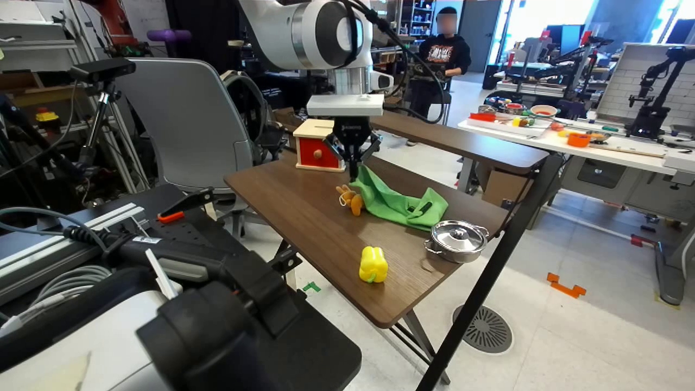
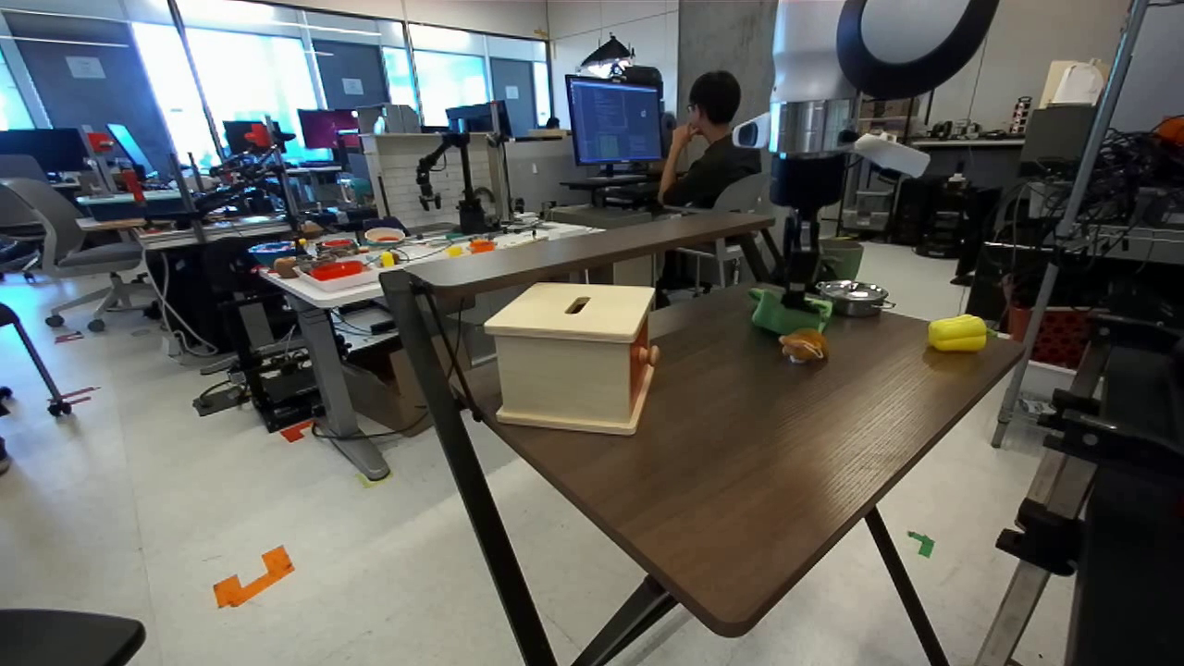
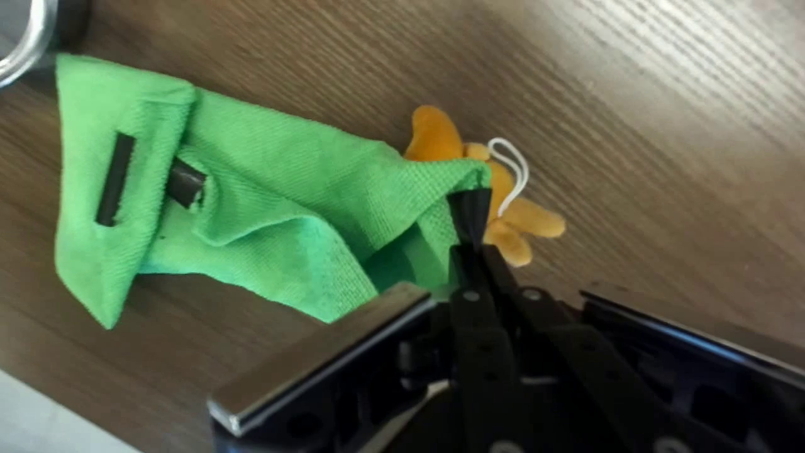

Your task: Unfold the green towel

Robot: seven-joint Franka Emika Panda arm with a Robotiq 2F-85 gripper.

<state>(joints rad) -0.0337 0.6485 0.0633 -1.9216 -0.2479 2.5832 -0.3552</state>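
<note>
We look into a cluttered lab, at a brown wood-grain counter [image 1: 293,201]. Above it, the robot's hand [image 3: 470,214] points down, its fingers pressed together on one raised end of the green towel [image 3: 270,145]. The rest of the towel lies partly folded on the counter, two dark strips [image 3: 116,179] showing on it. Just beside the hand we see an orange plush toy [image 1: 355,204]; near the towel's other end, a lidded silver pot [image 1: 459,241]; farther out, a yellow bell pepper [image 1: 373,264] and a wooden box [image 2: 564,379] with a red front.
</note>
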